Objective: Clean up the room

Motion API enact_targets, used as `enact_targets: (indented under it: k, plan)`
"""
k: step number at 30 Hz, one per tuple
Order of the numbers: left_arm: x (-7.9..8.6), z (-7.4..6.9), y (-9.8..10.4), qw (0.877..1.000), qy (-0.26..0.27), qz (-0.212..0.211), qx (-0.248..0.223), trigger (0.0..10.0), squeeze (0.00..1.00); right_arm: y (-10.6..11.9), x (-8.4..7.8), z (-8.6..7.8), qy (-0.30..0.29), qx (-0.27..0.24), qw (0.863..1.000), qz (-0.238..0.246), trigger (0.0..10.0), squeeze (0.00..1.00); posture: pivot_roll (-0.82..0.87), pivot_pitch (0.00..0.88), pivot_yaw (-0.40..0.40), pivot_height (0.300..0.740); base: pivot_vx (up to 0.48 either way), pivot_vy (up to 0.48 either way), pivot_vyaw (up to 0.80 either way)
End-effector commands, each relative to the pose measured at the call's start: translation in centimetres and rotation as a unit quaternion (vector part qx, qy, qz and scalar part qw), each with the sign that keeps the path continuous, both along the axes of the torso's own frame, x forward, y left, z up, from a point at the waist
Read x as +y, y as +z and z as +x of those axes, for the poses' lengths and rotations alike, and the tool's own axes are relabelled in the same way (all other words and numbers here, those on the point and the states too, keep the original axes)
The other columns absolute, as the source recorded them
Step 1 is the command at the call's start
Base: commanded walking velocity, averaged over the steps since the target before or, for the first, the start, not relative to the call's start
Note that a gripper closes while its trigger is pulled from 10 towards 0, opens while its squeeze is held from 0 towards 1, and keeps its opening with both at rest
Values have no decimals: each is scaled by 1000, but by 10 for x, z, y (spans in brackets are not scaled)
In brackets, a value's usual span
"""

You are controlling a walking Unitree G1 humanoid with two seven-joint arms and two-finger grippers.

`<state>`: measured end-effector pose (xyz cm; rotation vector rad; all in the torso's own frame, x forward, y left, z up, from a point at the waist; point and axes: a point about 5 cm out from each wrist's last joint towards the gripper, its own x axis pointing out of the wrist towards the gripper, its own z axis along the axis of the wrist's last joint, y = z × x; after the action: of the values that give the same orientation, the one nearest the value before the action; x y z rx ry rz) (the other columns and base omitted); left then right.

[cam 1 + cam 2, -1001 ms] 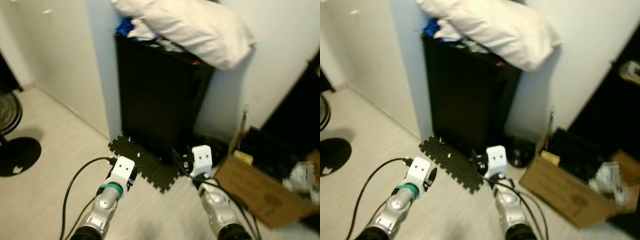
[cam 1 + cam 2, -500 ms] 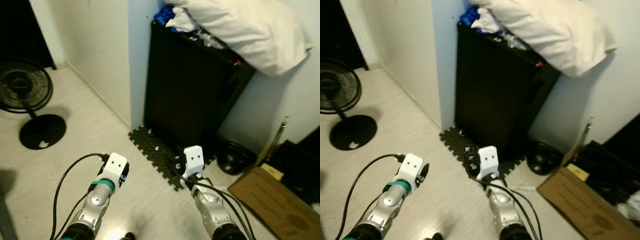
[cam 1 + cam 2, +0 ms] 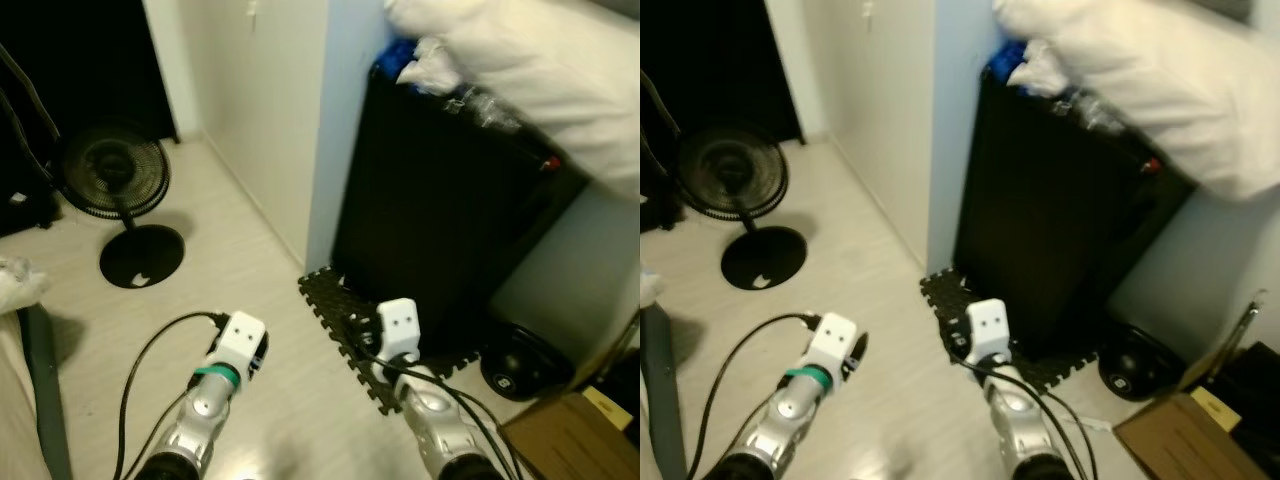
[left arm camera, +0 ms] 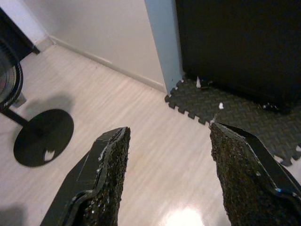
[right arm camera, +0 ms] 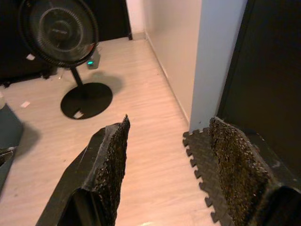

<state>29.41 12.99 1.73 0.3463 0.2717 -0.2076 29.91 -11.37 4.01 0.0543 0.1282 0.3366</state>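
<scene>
Pale wood floor (image 3: 250, 260) runs left to a black fan (image 3: 115, 180), and a white pillow (image 3: 530, 70) sits far right atop a black cabinet (image 3: 440, 230), likely dumped there, while the left end effector (image 4: 164, 155) and right end effector (image 5: 164, 155) hover low, both spread wide, holding nothing.

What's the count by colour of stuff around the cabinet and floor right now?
Black: 4 – cabinet, floor mat, fan, round ball-like thing
White: 2 – pillow, crumpled cloth
Blue: 1 – cloth
Brown: 1 – cardboard box
Total: 8
</scene>
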Motion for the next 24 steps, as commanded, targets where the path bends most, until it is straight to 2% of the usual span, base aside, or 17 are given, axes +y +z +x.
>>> enact_targets:
  k: [1,15,18,24]
  plan:
    - [4,-2,-3,1000,6,5,6,10000,0,-2,3,-2,6,6,1000,4,10000,0,46,0,-6,740,465,0,0]
    - [3,-2,-3,1000,7,5,8,10000,0,-2,3,-4,13,5,1000,5,10000,0,44,0,-6,740,465,0,715]
    - [3,-2,-4,1000,7,5,8,10000,0,-2,5,-4,20,9,1000,8,10000,0,44,0,-6,740,465,0,494]
    - [3,-2,-4,1000,8,5,8,10000,0,-2,8,-6,29,13,999,21,10000,0,44,0,-6,740,465,0,0]
